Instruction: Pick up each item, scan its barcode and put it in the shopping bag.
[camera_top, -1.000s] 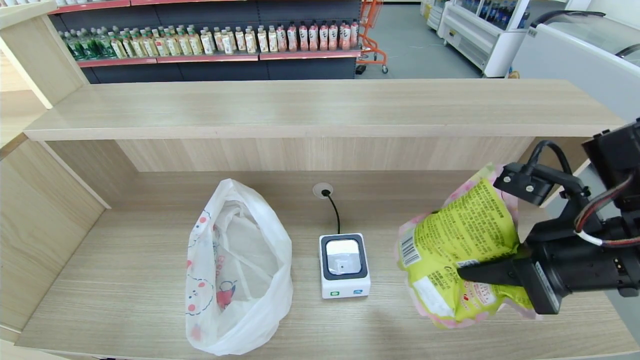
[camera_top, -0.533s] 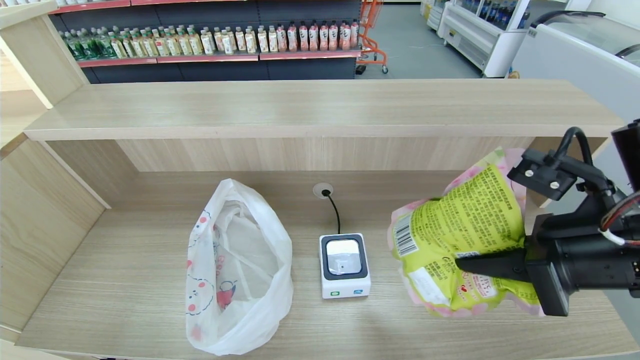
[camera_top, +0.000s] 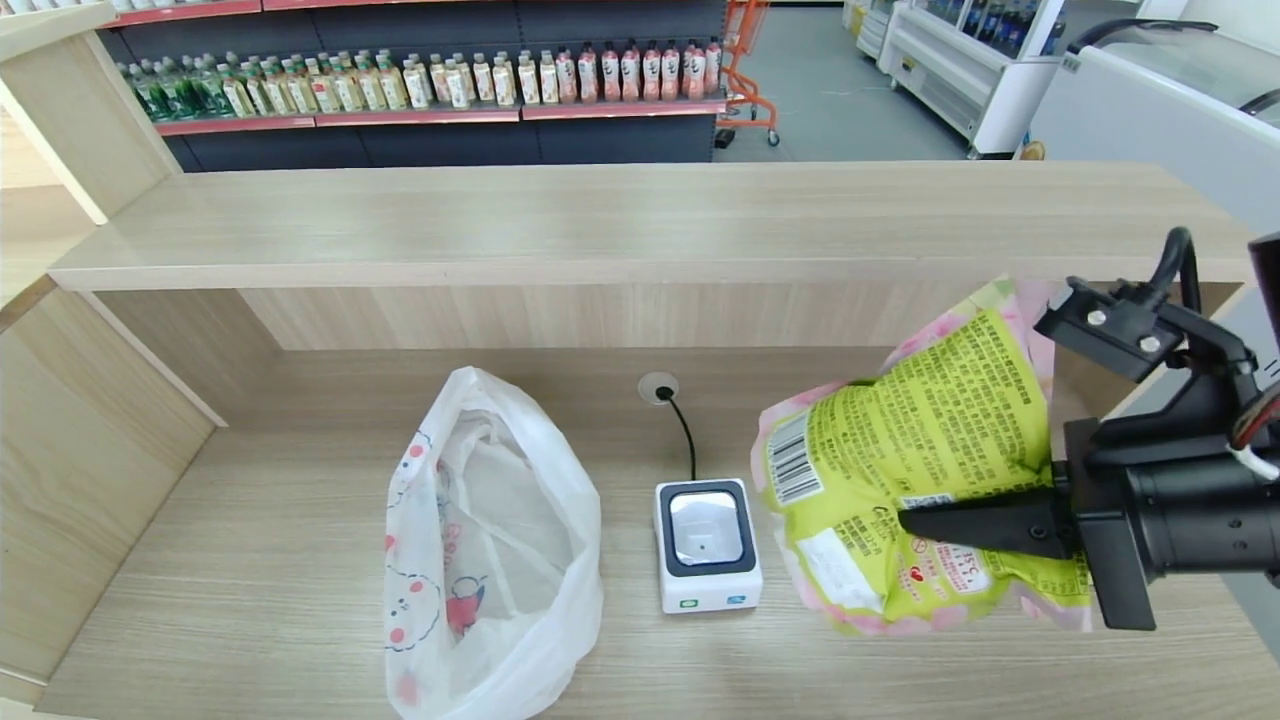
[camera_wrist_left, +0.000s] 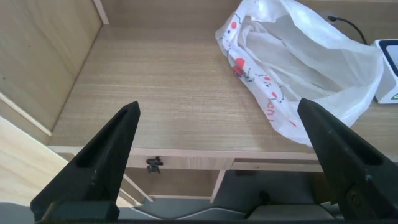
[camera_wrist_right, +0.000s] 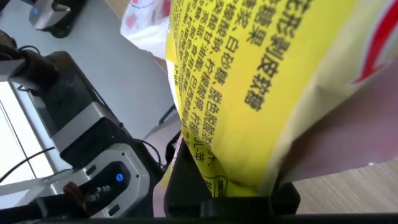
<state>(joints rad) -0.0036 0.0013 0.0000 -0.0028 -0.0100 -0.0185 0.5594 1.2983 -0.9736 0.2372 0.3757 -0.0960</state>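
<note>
My right gripper is shut on a yellow-green and pink snack bag, held in the air above the right part of the counter, just right of the scanner. The bag's barcode faces up and to the left. In the right wrist view the snack bag sits close in front of the camera. The white scanner with its dark window sits at the counter's middle. Left of it stands the white shopping bag, mouth open. My left gripper is open, hanging off the counter's near edge, with the shopping bag beyond it.
The wooden counter has a raised ledge behind and a side wall on the left. The scanner's black cable runs to a hole at the back. Drink shelves and freezers stand in the store beyond.
My right gripper has carried the snack bag leftward and slightly up, closer to the scanner. The head camera has shifted a little, moving the whole scene right and down.
</note>
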